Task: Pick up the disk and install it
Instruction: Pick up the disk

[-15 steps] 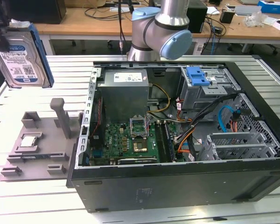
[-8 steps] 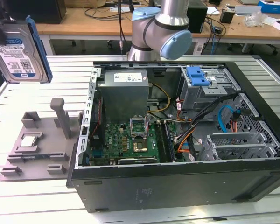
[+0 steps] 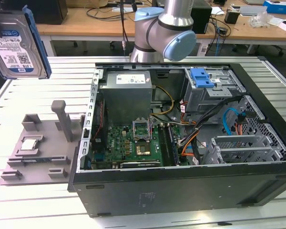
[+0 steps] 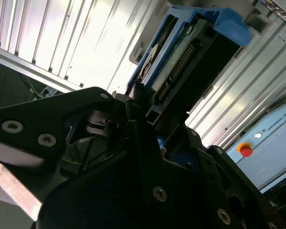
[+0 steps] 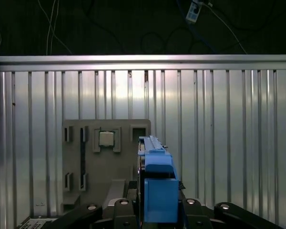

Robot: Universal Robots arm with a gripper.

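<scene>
The disk (image 3: 16, 45), a silver hard drive with a white-and-blue label in a blue bracket, hangs in the air high at the exterior view's left, above the slatted metal table (image 3: 47, 86). In the first wrist view the disk (image 5: 156, 186) stands edge-on between the black fingers of my gripper (image 5: 157, 207), high over the table. The second wrist view shows the disk's connector end (image 4: 181, 57) sticking out past my gripper (image 4: 139, 102). The gripper is shut on the disk.
An open computer case (image 3: 181, 191) lies on the table, with its motherboard (image 3: 133, 140) and a blue-latched drive bay (image 3: 202, 76) exposed. A grey fixture plate (image 3: 38, 152) carrying a small square chip (image 3: 29, 144) sits beside the case. The arm's elbow (image 3: 167, 28) rises behind the case.
</scene>
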